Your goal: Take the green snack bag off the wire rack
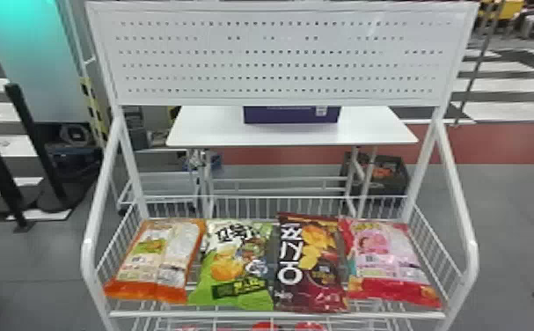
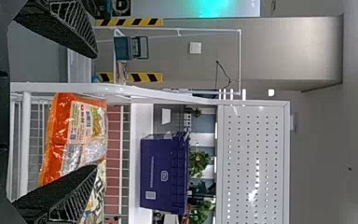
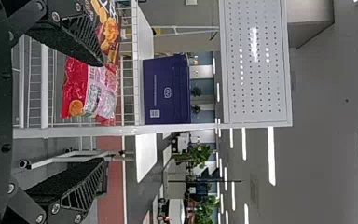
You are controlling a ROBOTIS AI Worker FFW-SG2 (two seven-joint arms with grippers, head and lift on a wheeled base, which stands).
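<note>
- Wire rack: ahead of both the left gripper and the right gripper, its perforated panel rising above the basket.
- White table: farther from the grippers than the rack.
- Purple crate: on that table, beyond the rack from both grippers.
- Maroon snack bag: in the basket, ahead of the right gripper and partly behind its left finger.
- Green snack bag: in the basket, beyond the left gripper and partly behind its right finger, between the orange and maroon bags.
- Orange snack bag: ahead of the left gripper, well beyond its fingertips.
- Pink snack bag: ahead of the right gripper, beyond its fingertips.
- Left gripper: two fingers spread wide.
- Right gripper: likewise spread wide.
</note>
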